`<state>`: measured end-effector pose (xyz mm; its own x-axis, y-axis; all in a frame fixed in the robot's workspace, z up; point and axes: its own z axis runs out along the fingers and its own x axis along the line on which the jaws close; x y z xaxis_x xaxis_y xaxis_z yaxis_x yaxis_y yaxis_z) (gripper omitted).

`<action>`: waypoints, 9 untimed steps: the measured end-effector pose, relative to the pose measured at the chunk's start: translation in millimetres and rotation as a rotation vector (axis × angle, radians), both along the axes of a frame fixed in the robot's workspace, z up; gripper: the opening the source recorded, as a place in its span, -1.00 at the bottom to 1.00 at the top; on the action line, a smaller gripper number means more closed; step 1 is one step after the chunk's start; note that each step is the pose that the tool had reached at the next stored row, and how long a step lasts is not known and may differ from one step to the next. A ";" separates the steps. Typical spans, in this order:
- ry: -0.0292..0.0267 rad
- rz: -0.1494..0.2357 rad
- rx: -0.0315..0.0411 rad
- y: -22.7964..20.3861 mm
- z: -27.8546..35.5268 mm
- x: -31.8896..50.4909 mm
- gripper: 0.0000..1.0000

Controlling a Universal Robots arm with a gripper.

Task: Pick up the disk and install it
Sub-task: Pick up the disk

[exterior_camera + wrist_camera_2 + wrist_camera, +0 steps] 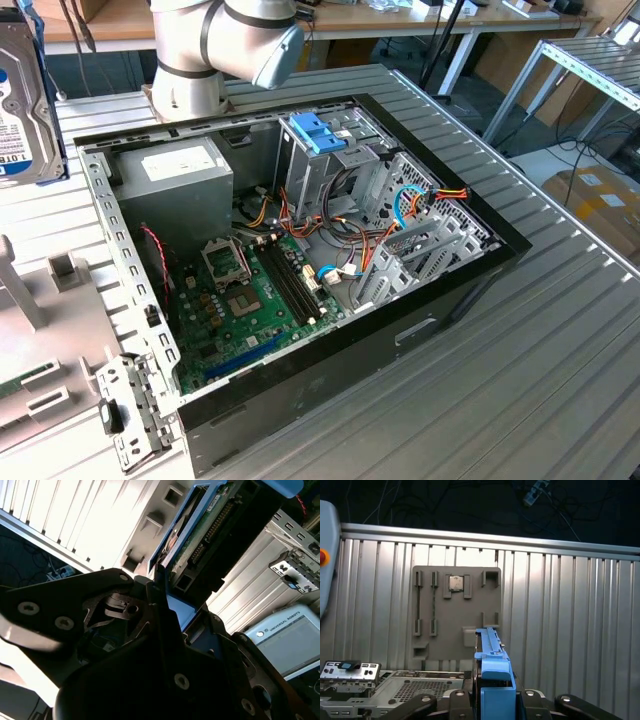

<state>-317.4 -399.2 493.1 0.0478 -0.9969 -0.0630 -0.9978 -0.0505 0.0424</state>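
My gripper [491, 697] is clamped on the disk [490, 645]. In the first wrist view, my black fingers [455, 696] press in on both sides of its blue plastic rail. I hold the drive on edge, clear of the ribbed aluminium table [570, 620]. It hangs over the grey fixture plate [455, 615], which lies near the table's far edge and holds a processor chip [456, 583] in one of its pockets.

In the second wrist view, the disk [205, 535] rises out of the gripper [167, 605] with its circuit-board side showing and the blue rail along one long edge.

In the exterior view, the disk [22, 95] is at the exterior view's left, label showing, lifted above the table [560, 380] and well apart from the open computer case [330, 370]. The case lies on its side in the middle of the table. Inside it, the grey power supply [175, 170] sits in the corner nearest my arm's base, and the motherboard [250, 300] lies flat on the floor. The metal drive cage [300, 165] stands along the far wall, topped by a blue latch [318, 130]. A metal I/O shield [130, 415] lies just beside the case's near corner.
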 end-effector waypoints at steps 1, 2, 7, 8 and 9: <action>0.0000 0.000 0.0000 -0.9 0.0 0.8 -0.25; -0.0001 0.000 0.0001 -2.0 0.0 1.8 -0.25; -0.0001 0.000 0.0000 -5.7 0.0 5.5 -0.25; 0.0000 0.000 0.0000 -6.3 0.0 6.2 -0.25; 0.0000 0.000 0.0000 -6.8 0.0 6.6 -0.25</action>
